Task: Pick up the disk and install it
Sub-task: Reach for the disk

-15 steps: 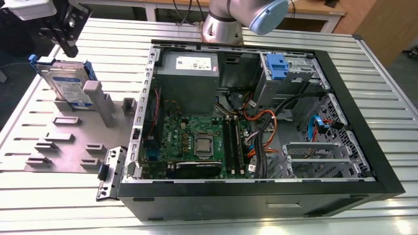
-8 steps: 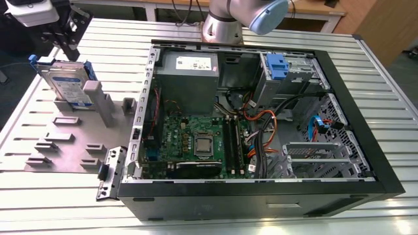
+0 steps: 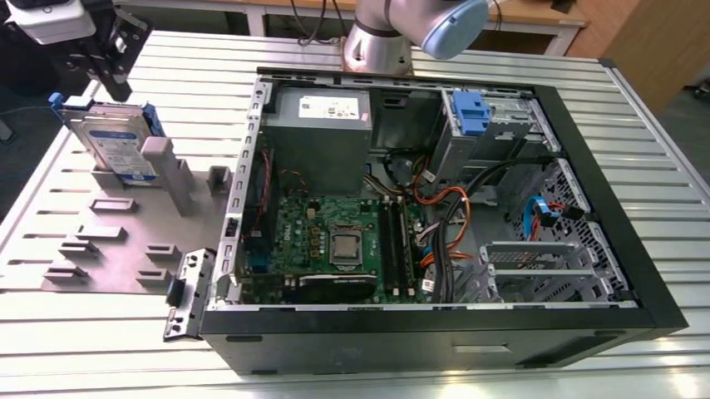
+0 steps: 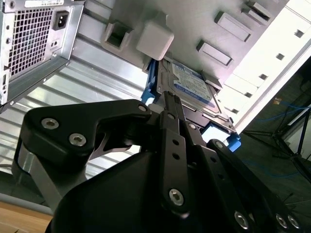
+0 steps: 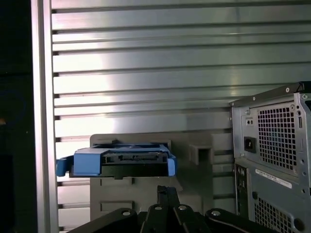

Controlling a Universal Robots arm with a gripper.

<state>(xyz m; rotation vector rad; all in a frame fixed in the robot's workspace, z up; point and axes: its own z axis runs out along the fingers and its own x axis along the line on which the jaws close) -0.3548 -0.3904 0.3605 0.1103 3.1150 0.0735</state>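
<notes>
– Right below the wrist, what have you got?
– One gripper, mine. Its fingers are drawn together with nothing between them. It hangs just above the disk, and as far as I can judge it isn't touching.
– And the disk itself?
– It's standing on edge in its blue frame, slotted into the grey fixture plate at the exterior view's left. One grey post stands just beside it. In the first wrist view its narrow end faces me squarely.
– So which step are we on?
– The pick-up, by my reading, and only the approach. The disk sits unlifted in its slot. I'd judge a grasp calls for spreading open first, then squaring up to that top edge.
– Further out?
– One computer case lies open on the slatted table, apart from the disk. Inside are one power-supply box, one motherboard, and one more blue carrier up in the far bay.
– The tally?
– One disk, one case, and two blue plastic pieces: the frame here and the carrier over there.
</notes>
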